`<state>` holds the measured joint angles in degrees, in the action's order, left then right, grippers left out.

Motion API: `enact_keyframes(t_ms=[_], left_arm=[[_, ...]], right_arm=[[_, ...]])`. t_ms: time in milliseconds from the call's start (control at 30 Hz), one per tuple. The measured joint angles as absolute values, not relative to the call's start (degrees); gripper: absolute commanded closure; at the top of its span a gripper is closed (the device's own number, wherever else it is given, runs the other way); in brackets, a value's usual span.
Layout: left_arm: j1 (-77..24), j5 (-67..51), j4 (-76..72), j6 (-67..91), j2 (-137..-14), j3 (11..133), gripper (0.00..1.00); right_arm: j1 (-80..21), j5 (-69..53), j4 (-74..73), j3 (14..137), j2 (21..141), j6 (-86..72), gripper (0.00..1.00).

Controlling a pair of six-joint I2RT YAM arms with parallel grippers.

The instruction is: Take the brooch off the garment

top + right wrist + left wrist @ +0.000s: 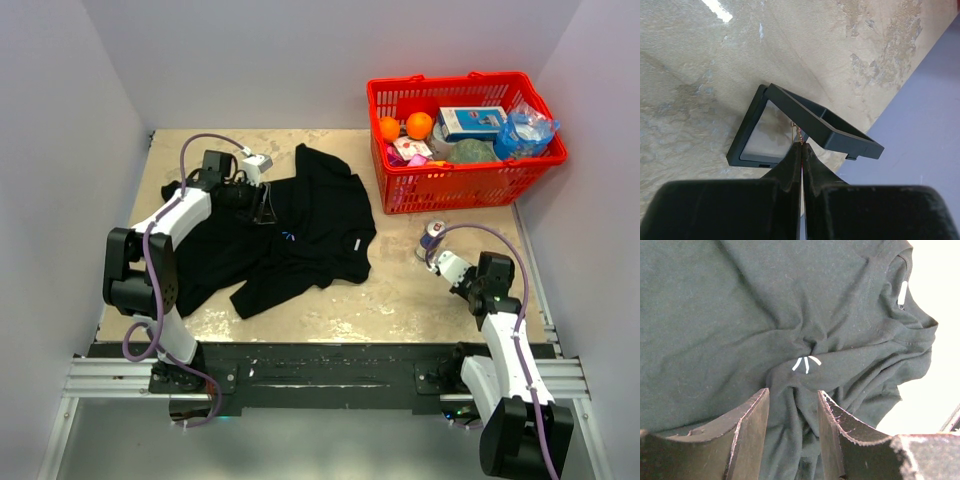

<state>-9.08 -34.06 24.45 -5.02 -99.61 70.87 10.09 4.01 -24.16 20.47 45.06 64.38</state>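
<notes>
Garment (320,225) on the left half of the surface (400,295) for us, a black T-shirt lying crumpled and spread, its small white neck label (902,292) showing inside the collar. Over at its left side we have the left gripper (262,208), stretched low across the cloth. From the left wrist view we see its fingers (747,440) set apart, and the black cloth that shows between them lies below, filling the gap only to the eye, so that is not a pinch on the garment. Just past the tips the cloth puckers to a point, creases fanning out from it, and three short white marks (806,363) sit right at that pucker. Moving right, a red basket (465,185) stands at the far side, clear of the shirt, with two oranges (419,124) and a blue and white carton (470,122) among its load. In front of it a drinks can (433,236) stands upright, and just beside that is the right gripper (440,260). Its fingers (790,170) are pressed tight together, nipping a thin gold-coloured sliver (799,136) at the very tips, too small for us to make out. Directly under it lies a small black case (747,137), lid hinged open, resting on the surface
</notes>
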Motion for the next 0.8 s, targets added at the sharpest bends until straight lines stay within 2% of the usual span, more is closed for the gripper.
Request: enact_keyframes(t_ms=[67, 167, 300, 467, 733, 800], left_arm=[[-9.08, -34.02, 24.45, -5.04, -99.61, 70.87, 0.52], [-9.08, -34.02, 24.43, -5.02, -99.61, 70.87, 0.52], [-9.08, -34.04, 24.4, -4.91, -99.61, 70.87, 0.52], [-9.08, -34.04, 24.27, -4.89, -99.63, 70.87, 0.52], [-9.08, -34.02, 24.25, -4.93, -99.61, 70.87, 0.52], [-9.08, -34.0, 24.25, -4.93, -99.61, 70.87, 0.52]], right_arm=[[10.09, 3.99, -24.21, 20.43, 44.84, 64.42, 1.0], [10.09, 3.97, -24.84, 20.43, 44.14, 64.64, 0.8], [10.09, 4.01, -27.09, 20.43, 43.16, 65.17, 0.66], [10.09, 4.67, -30.13, 20.43, 41.45, 65.36, 0.58], [10.09, 4.99, -33.95, 21.45, 40.25, 64.53, 0.52], [10.09, 4.56, -37.04, 24.32, 40.82, 63.05, 0.38]])
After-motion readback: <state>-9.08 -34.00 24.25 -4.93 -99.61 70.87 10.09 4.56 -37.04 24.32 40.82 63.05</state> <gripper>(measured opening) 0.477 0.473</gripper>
